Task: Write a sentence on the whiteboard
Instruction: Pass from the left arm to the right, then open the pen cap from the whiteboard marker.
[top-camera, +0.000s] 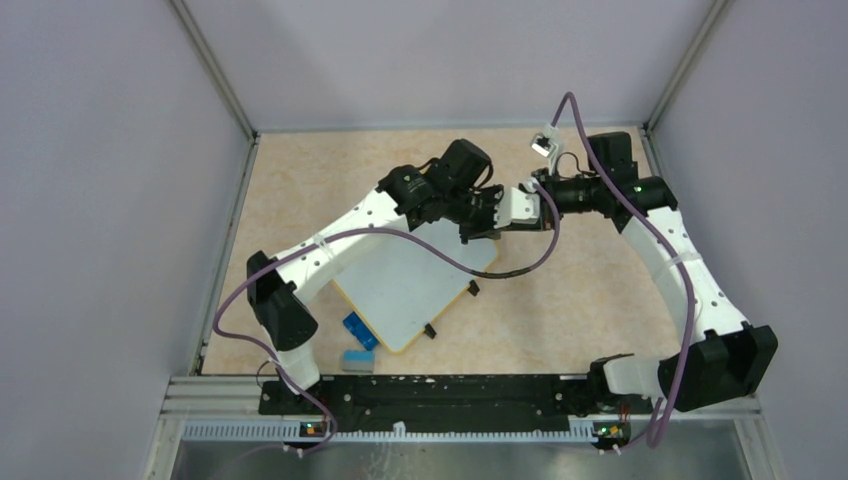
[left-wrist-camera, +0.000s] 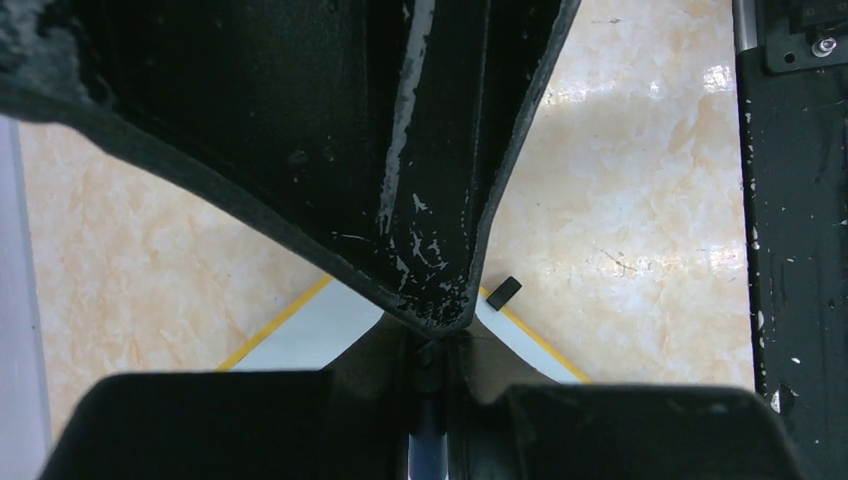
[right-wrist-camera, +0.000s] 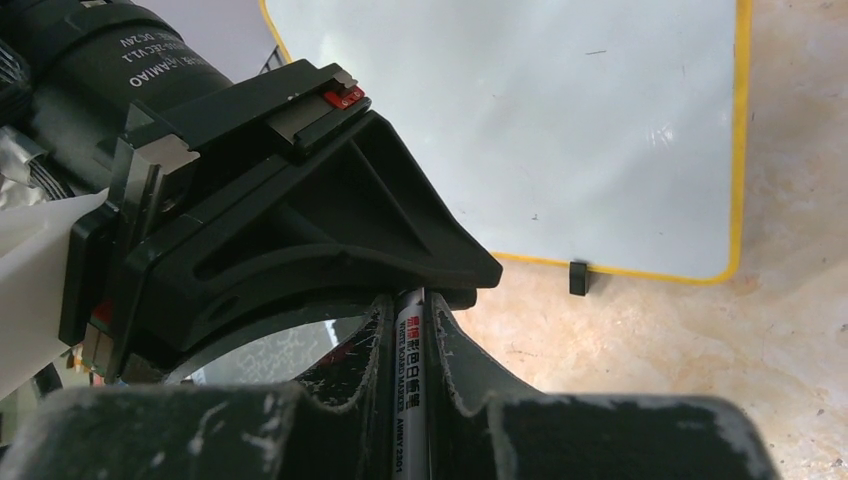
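The whiteboard (top-camera: 405, 285) lies flat on the table, with a yellow rim and two black clips (top-camera: 472, 288) on its right edge. No sentence shows on it; its surface is blank in the right wrist view (right-wrist-camera: 540, 120) too. My two grippers meet tip to tip above the board's far corner. My right gripper (top-camera: 510, 212) (right-wrist-camera: 408, 325) is shut on a white whiteboard marker (right-wrist-camera: 411, 400). My left gripper (top-camera: 478, 216) (left-wrist-camera: 430, 395) is shut on the marker's dark other end (left-wrist-camera: 430, 445). The right gripper's scratched black fingers (left-wrist-camera: 420, 200) fill the left wrist view.
A blue block (top-camera: 359, 331) lies at the board's near-left edge and a pale blue one (top-camera: 357, 361) lies just beyond it toward the rail. Grey walls enclose the beige table (top-camera: 560, 300). A black rail (top-camera: 450, 392) runs along the near edge.
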